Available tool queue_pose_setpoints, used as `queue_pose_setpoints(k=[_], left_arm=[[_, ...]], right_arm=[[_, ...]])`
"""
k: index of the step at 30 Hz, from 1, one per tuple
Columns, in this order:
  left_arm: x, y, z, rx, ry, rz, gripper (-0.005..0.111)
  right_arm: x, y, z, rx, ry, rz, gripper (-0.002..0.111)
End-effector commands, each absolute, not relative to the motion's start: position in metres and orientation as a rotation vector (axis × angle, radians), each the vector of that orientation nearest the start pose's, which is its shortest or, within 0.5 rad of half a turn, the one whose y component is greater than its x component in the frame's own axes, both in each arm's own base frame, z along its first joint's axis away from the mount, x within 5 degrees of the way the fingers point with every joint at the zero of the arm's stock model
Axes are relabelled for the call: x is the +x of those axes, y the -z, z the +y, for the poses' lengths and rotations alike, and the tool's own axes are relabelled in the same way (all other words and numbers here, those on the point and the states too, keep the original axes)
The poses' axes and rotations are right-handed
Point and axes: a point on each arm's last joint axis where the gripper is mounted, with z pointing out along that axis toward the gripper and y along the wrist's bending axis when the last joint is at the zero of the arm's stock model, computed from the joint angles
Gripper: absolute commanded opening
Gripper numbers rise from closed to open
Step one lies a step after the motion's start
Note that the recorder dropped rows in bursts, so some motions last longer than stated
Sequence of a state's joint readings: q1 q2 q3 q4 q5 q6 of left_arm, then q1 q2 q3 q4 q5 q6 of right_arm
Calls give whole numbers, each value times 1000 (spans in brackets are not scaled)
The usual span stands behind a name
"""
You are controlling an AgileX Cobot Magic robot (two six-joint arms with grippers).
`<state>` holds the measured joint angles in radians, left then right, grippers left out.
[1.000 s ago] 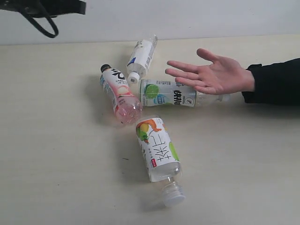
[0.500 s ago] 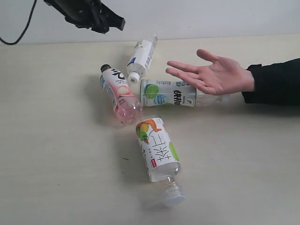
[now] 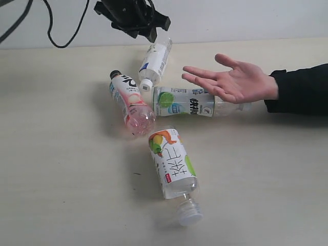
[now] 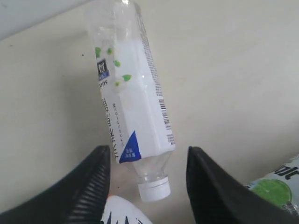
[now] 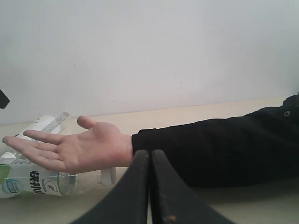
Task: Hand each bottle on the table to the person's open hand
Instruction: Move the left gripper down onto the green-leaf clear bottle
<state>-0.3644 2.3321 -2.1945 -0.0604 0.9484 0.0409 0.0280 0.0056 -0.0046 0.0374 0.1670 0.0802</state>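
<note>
Several bottles lie on the table (image 3: 61,169). The blue-marked bottle (image 3: 155,63) (image 4: 133,107) is farthest back, its white cap toward the pink bottle (image 3: 130,102) with the black cap. The lime bottle (image 3: 184,101) (image 5: 28,179) lies partly under the person's open hand (image 3: 233,79) (image 5: 74,149), held palm up. The fruit bottle (image 3: 173,166) is nearest the front. My left gripper (image 3: 146,25) (image 4: 148,158) hangs open above the blue-marked bottle, fingers either side of its neck and not touching it. My right gripper (image 5: 150,156) is shut and empty, low beside the black sleeve (image 5: 215,149).
A pale wall (image 3: 230,18) runs behind the table's far edge. Black cables (image 3: 56,25) trail from the left arm at the top left. The black sleeve (image 3: 302,89) reaches in from the right edge.
My left arm has swung in from the top left to above the blue-marked bottle, and its jaws have opened. The bottles and the hand have stayed put.
</note>
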Motion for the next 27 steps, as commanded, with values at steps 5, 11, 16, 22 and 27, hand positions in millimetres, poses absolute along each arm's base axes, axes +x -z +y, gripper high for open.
queue_pose_setpoints(k=[5,11,16,22,27], left_arm=[[500,-212,-199,502,220,2535,59],[509,-204,-203,484,233,2477,65],[516,-191,-205,471,236,2441,65],[521,-177,-205,477,207,2419,76],[526,-171,-206,468,207,2376,76]], right_arm=[[56,-199,2,72,-112,1639,1],[56,-199,2,72,-112,1639,1],[56,-199,2,72,-112,1639,1],[56,-199,2,72,-112,1639,1],[56,-199,2,72,-112,1639,1]])
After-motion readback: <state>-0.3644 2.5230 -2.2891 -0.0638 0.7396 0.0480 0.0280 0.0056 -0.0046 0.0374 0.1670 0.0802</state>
